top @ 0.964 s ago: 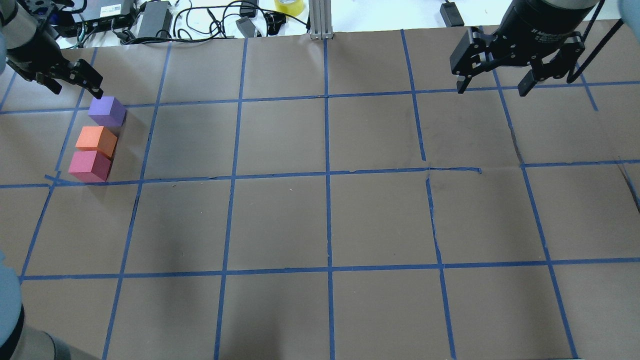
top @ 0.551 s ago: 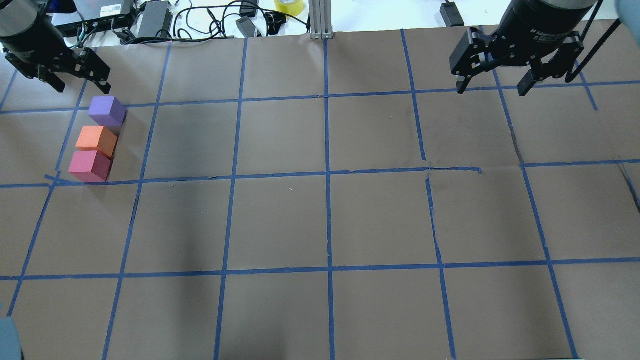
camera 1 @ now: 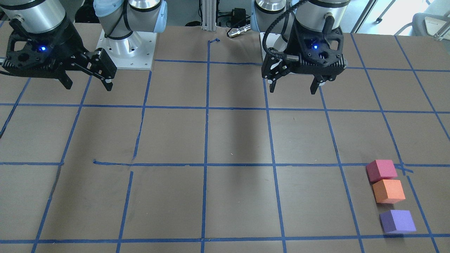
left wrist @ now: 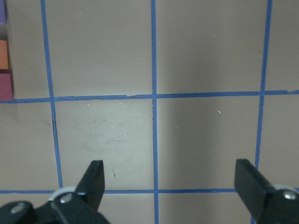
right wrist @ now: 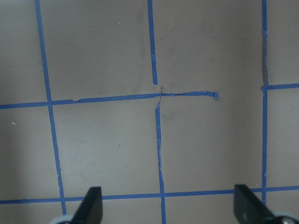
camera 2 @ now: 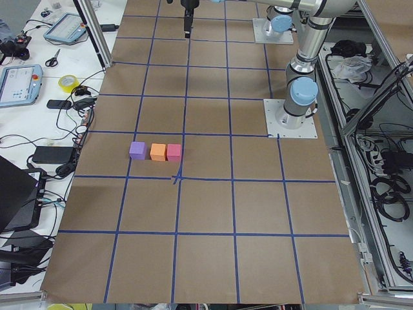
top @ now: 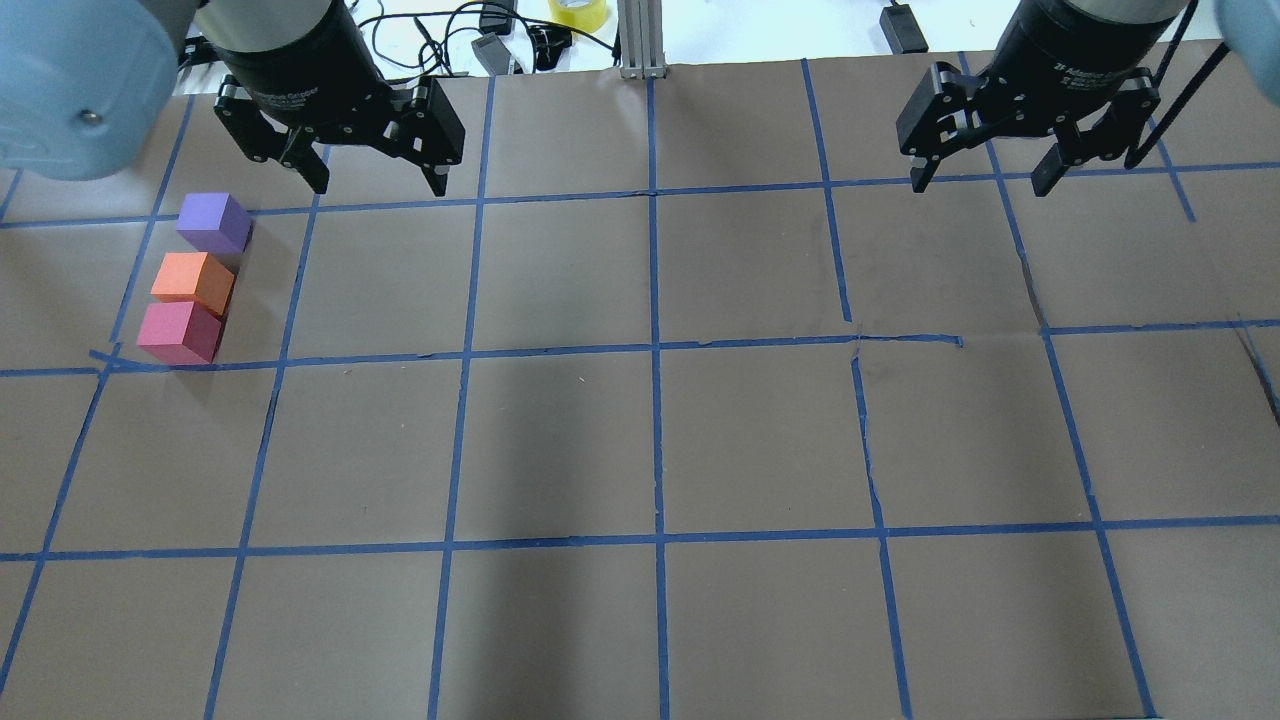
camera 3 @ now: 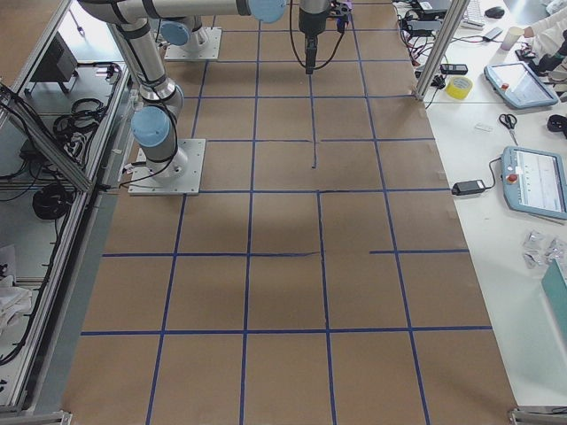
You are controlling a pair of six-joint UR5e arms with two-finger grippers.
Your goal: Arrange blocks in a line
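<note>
Since a moment ago, the left gripper point(top: 380, 187) has slid away from the purple block point(top: 212, 222). Its fingers are spread apart and hold nothing. The right gripper point(top: 979, 186), far off, is the same. The purple block, orange block point(top: 192, 280) and red-pink block point(top: 178, 332) sit in a row, with a small gap beside the purple one. The line looks made. Next, I think, the arms just need to keep clear.

place: robotics lab | evidence: tape-gridded table point(top: 560, 440), teach pendant point(camera 3: 534, 181), bolted arm base point(camera 1: 140, 56)

Overhead vs front cam: opposed, steep down, same table point(top: 560, 440). Side cams: lengthwise. Wrist cams: close, downward.
</note>
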